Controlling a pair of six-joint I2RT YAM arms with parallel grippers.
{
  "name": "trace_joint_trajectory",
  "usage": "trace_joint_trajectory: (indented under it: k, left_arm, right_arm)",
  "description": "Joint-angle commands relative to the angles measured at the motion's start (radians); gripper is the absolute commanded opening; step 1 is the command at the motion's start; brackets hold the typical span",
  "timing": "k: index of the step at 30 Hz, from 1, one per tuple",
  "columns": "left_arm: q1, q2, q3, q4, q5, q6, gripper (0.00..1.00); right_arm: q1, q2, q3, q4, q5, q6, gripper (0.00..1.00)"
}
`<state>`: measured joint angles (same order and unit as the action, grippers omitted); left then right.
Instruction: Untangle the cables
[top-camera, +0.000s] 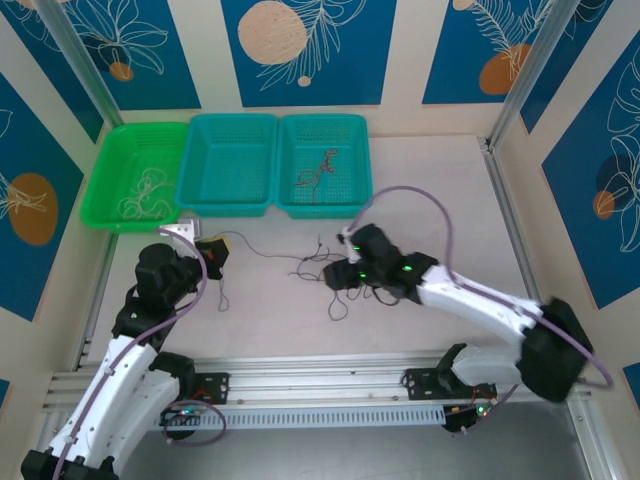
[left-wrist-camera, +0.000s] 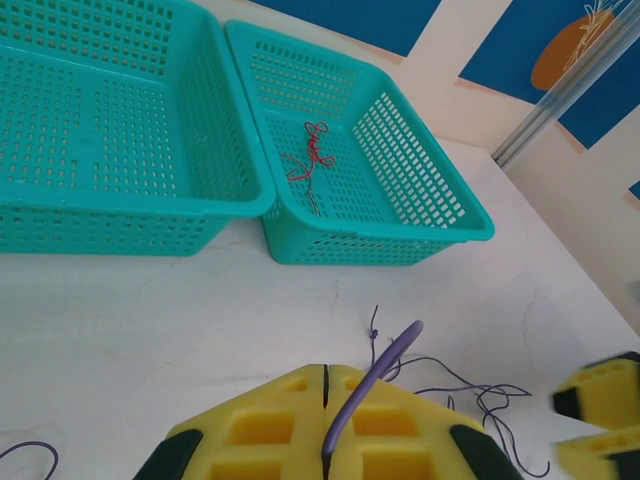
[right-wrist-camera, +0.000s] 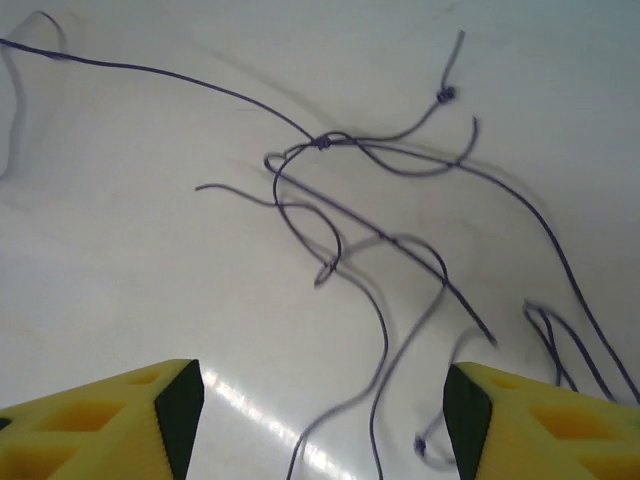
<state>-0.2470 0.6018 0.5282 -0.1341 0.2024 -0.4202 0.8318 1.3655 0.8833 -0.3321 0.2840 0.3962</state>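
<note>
Right hand: your right hand (right-wrist-camera: 320, 425) is released, its yellow fingers (right-wrist-camera: 110, 420) standing well apart with only loose strands on the counter (right-wrist-camera: 150, 250) between them.
Left hand: your left hand (left-wrist-camera: 325, 430) is clenched, pads pressed together, and a violet-dark strand comes up out of the seam. I judge this to be one end of the dark cable (right-wrist-camera: 330, 143).
Key relation: in the right wrist view the cable's small knot sits at 12 o'clock, straight ahead of the open jaws, with loops trailing back toward 5 o'clock.
From above: the tangle (top-camera: 318, 263) lies just beside the right hand (top-camera: 338, 276), at about 10 o'clock from it.
Long axis: one thin run stretches 9 to 3 o'clock from the left hand (top-camera: 212, 255) across to the tangle.
Nearer arm: the right one. The left is well apart from the knot and looks to be anchoring the end.
Other cables: the reddish-brown cable (top-camera: 318, 172) lies in the right teal basket (top-camera: 345, 185) at 12 o'clock. The whitish cable (top-camera: 140, 192) lies in the green basket (top-camera: 100, 170) at 10 o'clock.
Middle teal basket (top-camera: 230, 118): I see nothing in it.
Writing: I can read no brand, label or lettering anywhere.
</note>
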Motion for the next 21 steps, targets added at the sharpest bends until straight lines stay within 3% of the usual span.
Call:
trace_joint_trajectory:
  k: [1, 6, 8, 10, 13, 14, 18, 21]
  left_arm:
    - [-0.006, -0.024, 0.003, -0.002, 0.019, 0.003, 0.00]
    - [-0.006, -0.048, -0.001, -0.027, 0.015, 0.005, 0.00]
    - [-0.006, -0.058, 0.002, -0.043, 0.005, 0.008, 0.00]
    - [-0.006, -0.063, 0.013, -0.074, -0.025, 0.011, 0.00]
    - [-0.006, -0.064, 0.033, -0.165, -0.146, 0.011, 0.00]
    - [-0.006, -0.062, 0.040, -0.201, -0.198, 0.011, 0.00]
    - [-0.003, -0.050, 0.054, -0.310, -0.375, -0.024, 0.00]
    - [0.002, -0.049, 0.054, -0.350, -0.444, -0.059, 0.00]
  right_arm:
    - [0.031, 0.176, 0.131, -0.045, 0.170, -0.155, 0.72]
    - [0.056, 0.402, 0.292, -0.043, 0.164, -0.279, 0.73]
    - [0.056, 0.461, 0.334, -0.058, 0.167, -0.286, 0.65]
    - [0.056, 0.482, 0.354, -0.074, 0.148, -0.282, 0.50]
    - [0.054, 0.439, 0.313, -0.040, 0.145, -0.261, 0.06]
    - [0.049, 0.408, 0.284, -0.018, 0.146, -0.251, 0.00]
    - [-0.034, 0.208, 0.109, 0.094, 0.120, -0.144, 0.00]
    - [-0.197, 0.020, -0.069, 0.197, 0.022, 0.012, 0.00]
